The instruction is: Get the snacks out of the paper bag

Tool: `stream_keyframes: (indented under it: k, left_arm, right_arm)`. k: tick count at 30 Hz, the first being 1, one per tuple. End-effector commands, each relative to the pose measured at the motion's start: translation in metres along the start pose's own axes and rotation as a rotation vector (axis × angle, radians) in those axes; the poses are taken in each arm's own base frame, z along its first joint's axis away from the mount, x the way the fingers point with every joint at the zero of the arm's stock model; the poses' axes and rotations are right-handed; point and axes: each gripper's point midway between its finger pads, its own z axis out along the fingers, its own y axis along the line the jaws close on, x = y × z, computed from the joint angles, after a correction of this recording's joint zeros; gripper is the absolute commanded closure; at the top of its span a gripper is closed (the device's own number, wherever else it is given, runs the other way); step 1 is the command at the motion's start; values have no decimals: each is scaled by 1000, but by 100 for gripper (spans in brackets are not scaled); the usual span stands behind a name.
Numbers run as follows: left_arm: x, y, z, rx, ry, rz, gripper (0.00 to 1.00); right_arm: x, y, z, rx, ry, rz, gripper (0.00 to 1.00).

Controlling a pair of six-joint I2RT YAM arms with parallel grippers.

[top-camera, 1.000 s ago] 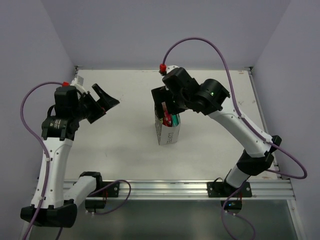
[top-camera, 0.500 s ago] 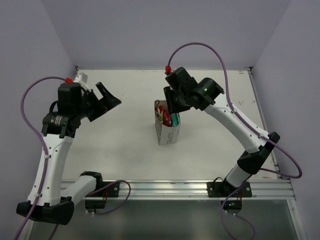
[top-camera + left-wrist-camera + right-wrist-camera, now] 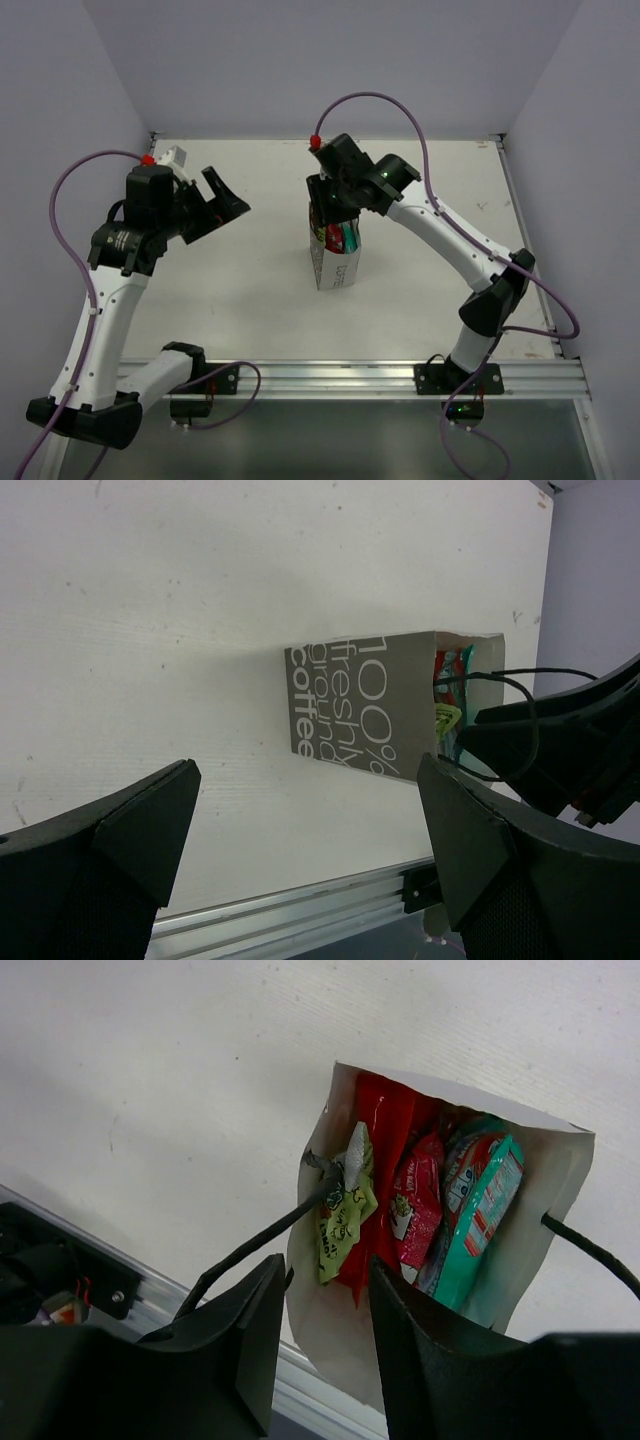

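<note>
Nothing out yet: snacks [image 3: 405, 1200] are still being held in bag [image 3: 340, 710]. Right gripper [image 3: 326, 1263] is being held half-closed over them, grip unclear. Left gripper [image 3: 307, 765] is being held wide open, empty.

"100% freshly ground coffee" on paper bag [image 3: 360, 705]

Upright paper bag [image 3: 350, 705] — snacks [image 3: 415, 1195] inside

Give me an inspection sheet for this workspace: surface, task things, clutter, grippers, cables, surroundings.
Surface: white table, faint marks.
Job's things: paper bag upright mid-table; red packet, pink-red packet, teal packet and yellow-green packet inside it.
Clutter: nothing seen.
Grippers: left gripper open, clear of the bag; right gripper over the bag's mouth, jaws close together, grip unclear.
Cables: purple cables on both arms; black bag handle crosses a right gripper finger.
Surroundings: plain walls, metal rail at near edge.
</note>
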Motion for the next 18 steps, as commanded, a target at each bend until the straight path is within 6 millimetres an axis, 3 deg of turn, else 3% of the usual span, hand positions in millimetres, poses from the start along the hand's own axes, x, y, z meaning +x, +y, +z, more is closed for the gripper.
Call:
stream_keyframes:
  k: [1, 16, 17, 18]
  left_arm:
    - [-9, -6, -8, 5, -39, 11, 1]
    - [-2, -1, -10, -4, -34, -5, 1]
    - [-2, -1, -10, -4, -34, -8, 1]
    - [-2, -2, -10, -3, -33, -10, 1]
  right_arm:
    - [-6, 7, 1, -40, -28, -9, 58]
    - [1, -11, 29, -9, -13, -15, 64]
    - [0, -11, 30, -12, -18, -15, 70]
    - [-1, -11, 29, -13, -20, -13, 82]
